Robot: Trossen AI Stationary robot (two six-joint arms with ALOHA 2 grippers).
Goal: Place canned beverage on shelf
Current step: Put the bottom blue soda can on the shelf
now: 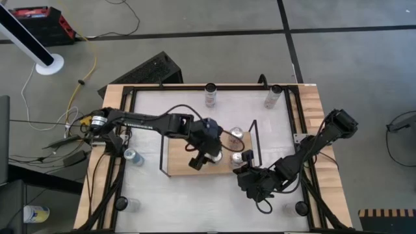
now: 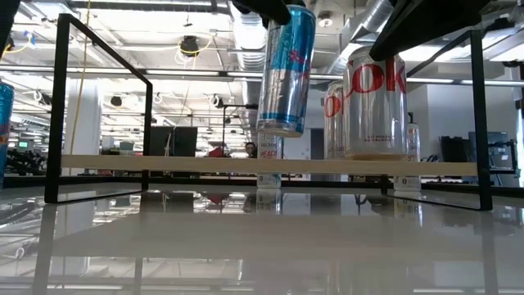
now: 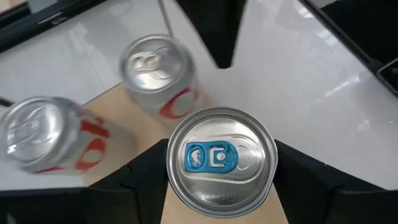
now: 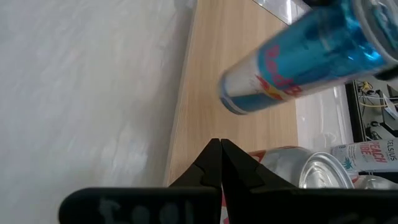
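Looking down from the high view: left gripper (image 1: 209, 144) over the wooden shelf (image 1: 179, 159) mid-table, fingers clamped on a blue can (image 1: 215, 158). Two silver-and-red cans (image 1: 236, 134) stand at the shelf's right end. Right gripper (image 1: 246, 173) sits just off the shelf's near-right corner. Two more cans (image 1: 211, 95) stand along the far edge, one (image 1: 133, 156) near the left edge.

Low view: blue can (image 2: 286, 70) hangs tilted, clear above the shelf board (image 2: 164, 163); red-lettered can (image 2: 375, 102) stands on the board beside it.

Left wrist view: fingers (image 3: 140, 180) pressed on both sides of the blue-tabbed can (image 3: 221, 162).

Right wrist view: fingertips (image 4: 221, 163) together, holding nothing; blue can (image 4: 298, 65) above the board.
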